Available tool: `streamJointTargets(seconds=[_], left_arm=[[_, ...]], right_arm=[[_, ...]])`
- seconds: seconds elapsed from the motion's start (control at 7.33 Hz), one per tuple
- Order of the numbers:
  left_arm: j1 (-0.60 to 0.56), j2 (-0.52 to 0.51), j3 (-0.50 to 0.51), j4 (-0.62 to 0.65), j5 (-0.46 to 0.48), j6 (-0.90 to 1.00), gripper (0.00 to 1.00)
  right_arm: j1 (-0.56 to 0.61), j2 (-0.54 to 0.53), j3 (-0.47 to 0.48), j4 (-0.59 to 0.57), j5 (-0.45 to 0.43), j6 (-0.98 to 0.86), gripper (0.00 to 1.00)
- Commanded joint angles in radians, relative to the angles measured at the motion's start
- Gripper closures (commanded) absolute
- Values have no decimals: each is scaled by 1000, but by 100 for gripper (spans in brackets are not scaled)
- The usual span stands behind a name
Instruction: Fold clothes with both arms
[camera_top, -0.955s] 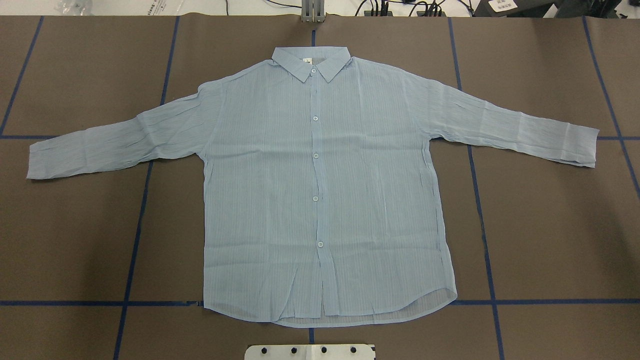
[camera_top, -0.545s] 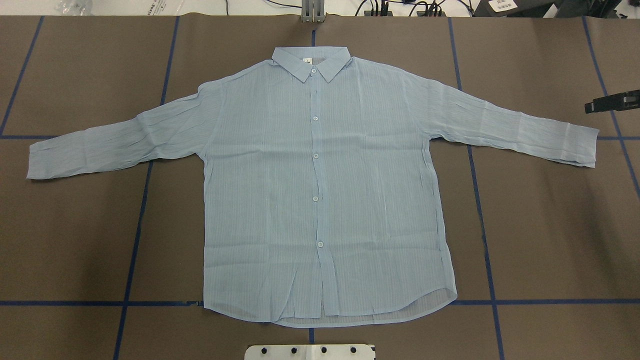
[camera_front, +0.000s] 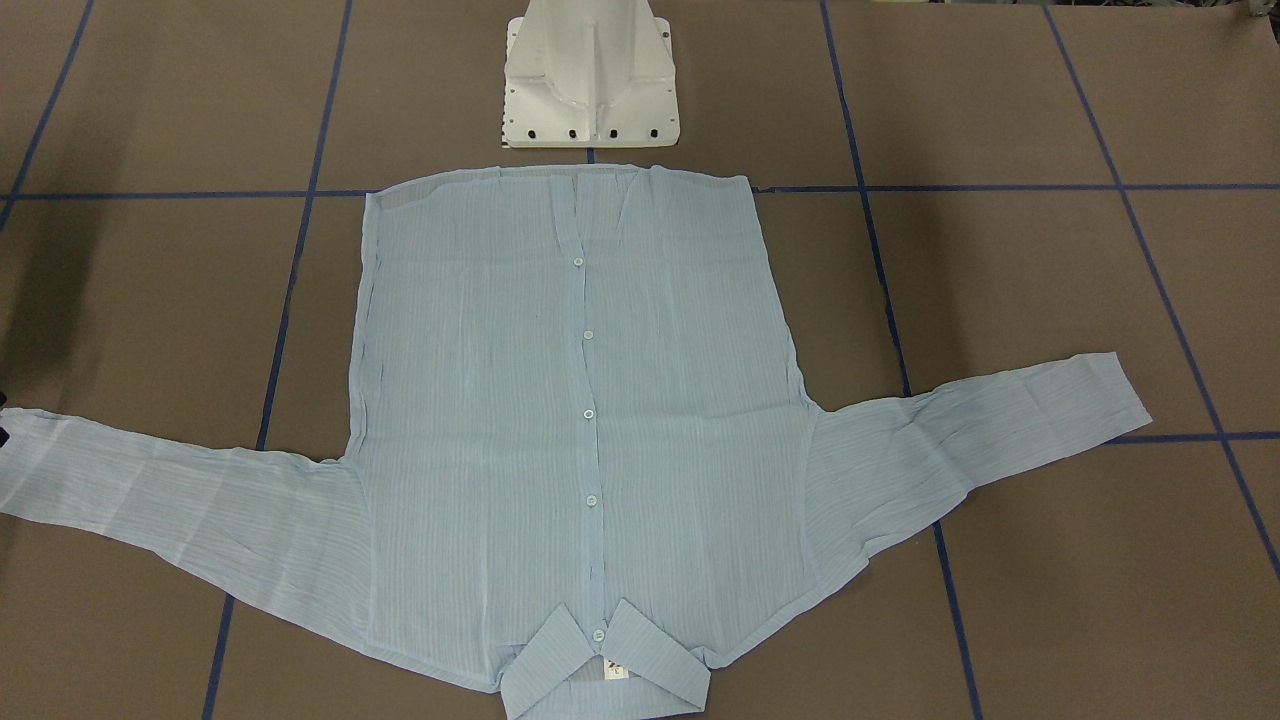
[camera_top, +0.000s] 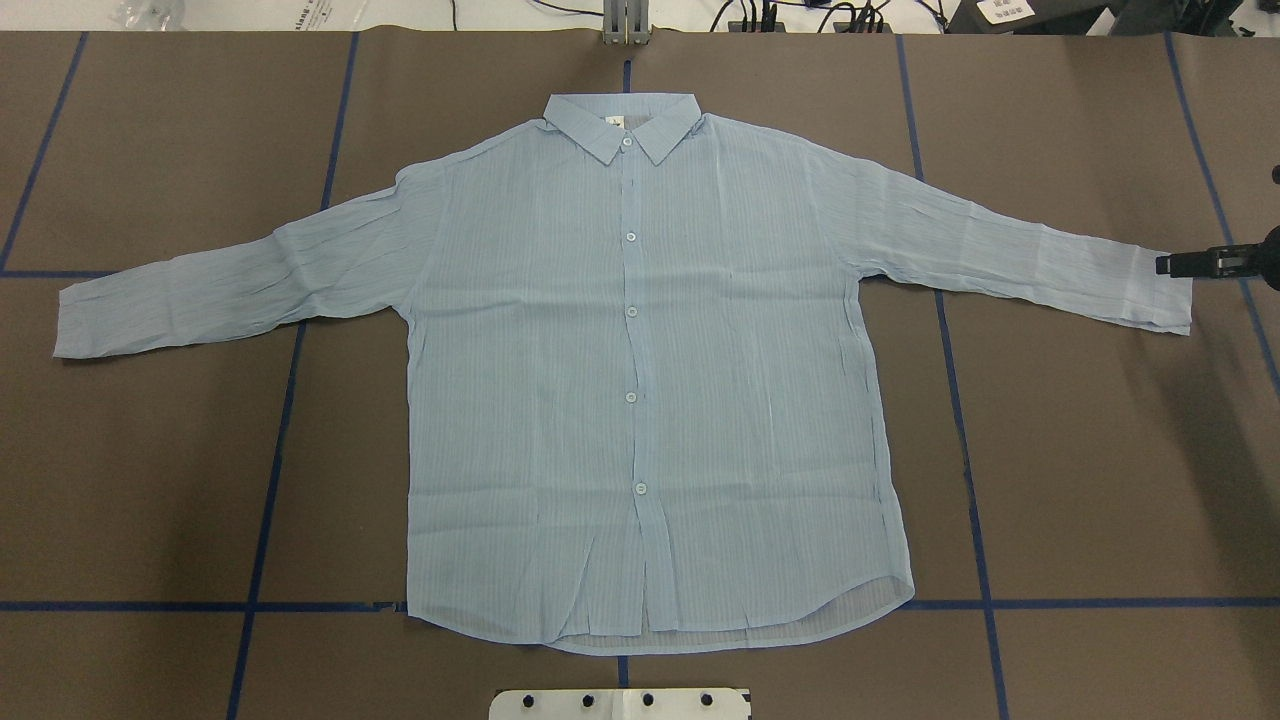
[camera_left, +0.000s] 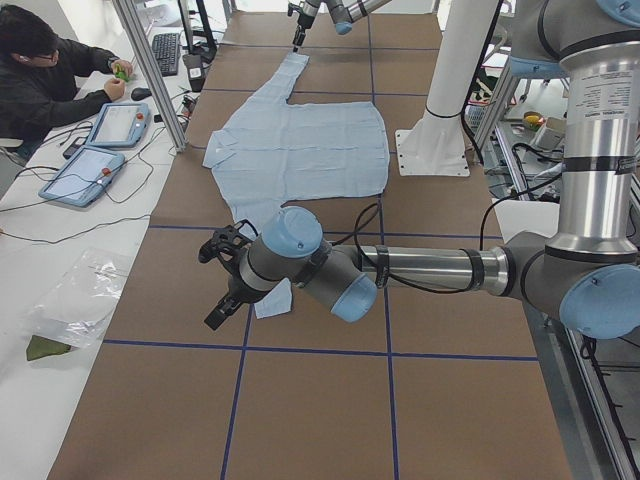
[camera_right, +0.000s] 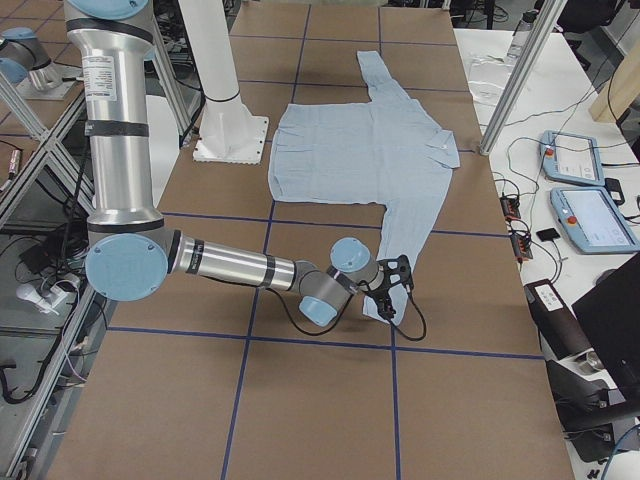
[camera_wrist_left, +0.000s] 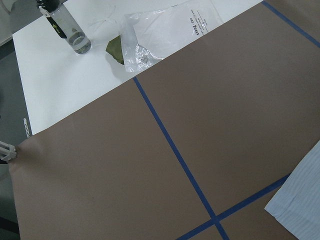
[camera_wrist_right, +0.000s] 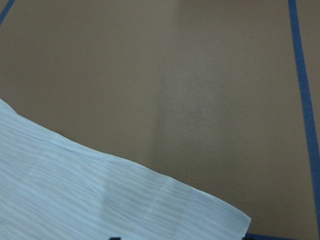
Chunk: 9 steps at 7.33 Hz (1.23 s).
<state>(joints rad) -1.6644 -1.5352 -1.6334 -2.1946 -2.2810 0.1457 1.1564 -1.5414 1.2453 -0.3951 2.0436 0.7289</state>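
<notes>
The light blue striped shirt (camera_top: 640, 380) lies flat and buttoned, collar (camera_top: 622, 125) at the far side, both sleeves spread out. My right gripper (camera_top: 1165, 265) comes in low from the right and sits at the cuff of the right-hand sleeve (camera_top: 1165, 290); its fingers stand apart, open, in the exterior right view (camera_right: 393, 295). The right wrist view shows that cuff (camera_wrist_right: 200, 210) just ahead. My left gripper (camera_left: 222, 285) hovers by the other sleeve's cuff (camera_left: 268, 300); it shows only in the exterior left view, so I cannot tell whether it is open or shut.
The white pedestal base (camera_top: 620, 703) stands at the near edge, by the shirt's hem. Blue tape lines (camera_top: 270, 450) grid the brown table. A person (camera_left: 40, 70) sits at a side desk with tablets (camera_left: 80, 170). A bottle (camera_wrist_left: 65, 25) and a plastic bag (camera_wrist_left: 165, 30) lie beyond the table edge.
The right gripper came in from the right edge and moved nearer and leftward until it reached the right sleeve's cuff. The shirt has not moved.
</notes>
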Motion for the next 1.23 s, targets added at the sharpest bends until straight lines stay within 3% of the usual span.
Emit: streamJointTargets(seconds=[0.0,0.55,1.09], left_arm=[[0,1,1,-8,0,0,0],[0,1,1,-11,0,0,0],[-2,1,3,-14,0,2,0]], right_arm=[[-3,17,-40,10,-5,-104,30],[5,79,-157,2,0,-290,38],[46,86,-185,2,23,-298,40]])
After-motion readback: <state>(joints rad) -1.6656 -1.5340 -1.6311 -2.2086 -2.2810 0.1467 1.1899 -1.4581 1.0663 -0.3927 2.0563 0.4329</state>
